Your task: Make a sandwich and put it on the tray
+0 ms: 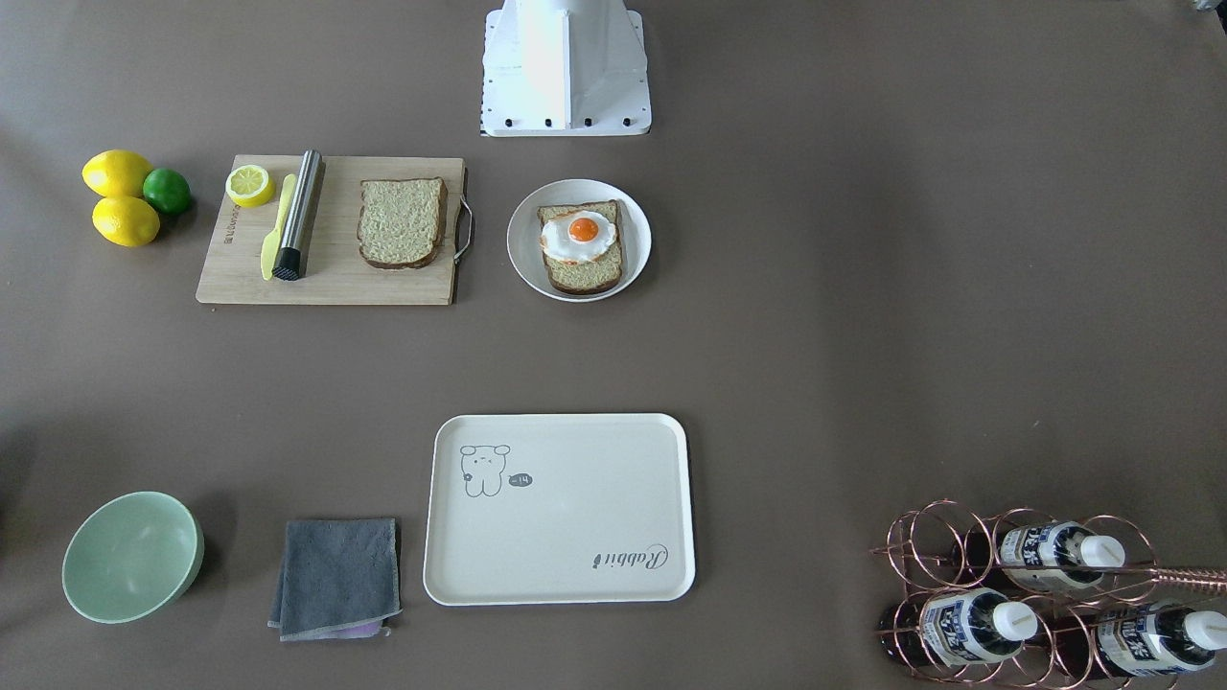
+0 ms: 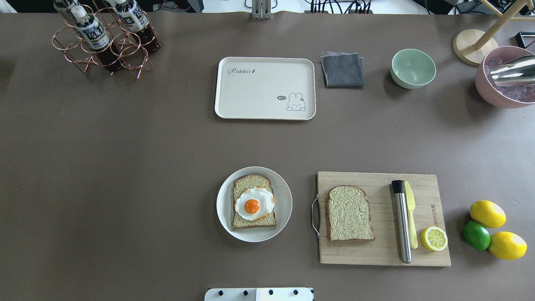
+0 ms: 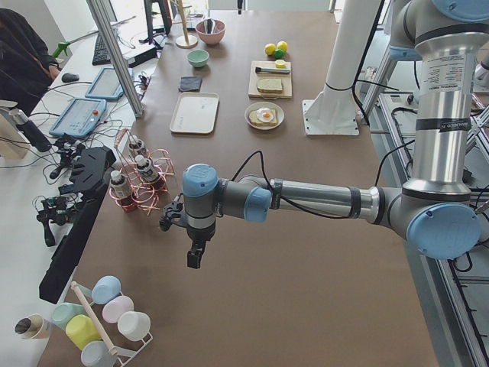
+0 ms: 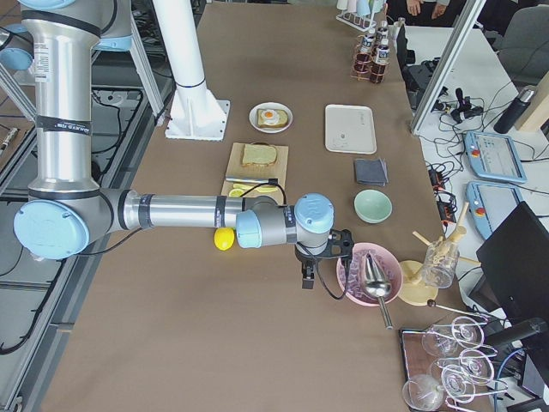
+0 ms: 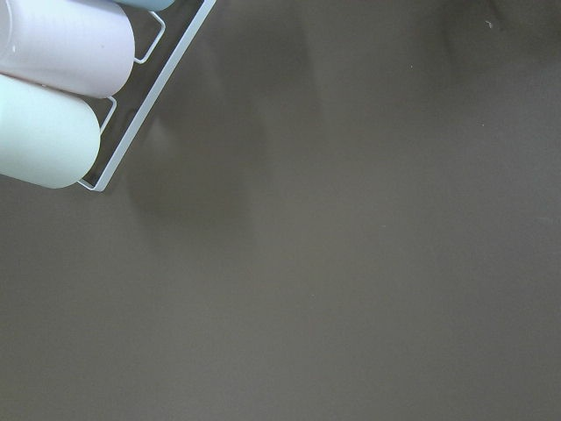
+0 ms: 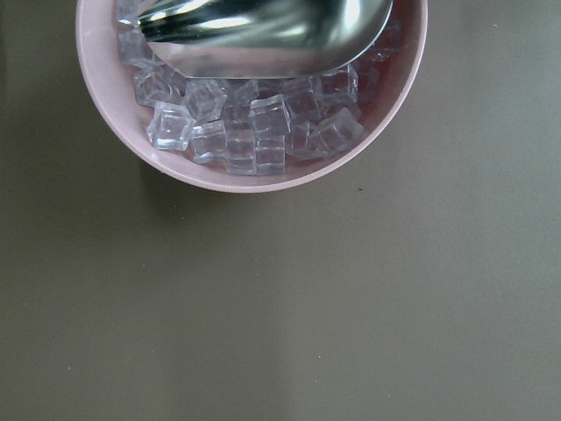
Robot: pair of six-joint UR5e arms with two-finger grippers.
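Hanging above the table ends, the left gripper [image 3: 195, 256] and right gripper [image 4: 307, 275]: both empty, though how far each is open cannot be determined. The tray [image 2: 265, 88] lies well apart from the plate [image 2: 284, 217]. The cutting board [image 2: 376, 255] carries one bread slice [image 2: 349, 213]; the plate carries the second slice [image 2: 250, 182] under the fried egg [image 2: 254, 204].

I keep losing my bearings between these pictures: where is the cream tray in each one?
Front-facing: tray lower centre.
Overhead: tray upper centre.
Left side: tray upper, left of centre.
Right side: tray upper, right of centre.
Left wrist: absent.
Right wrist: absent.
Landmark: white plate between tray and robot's base.
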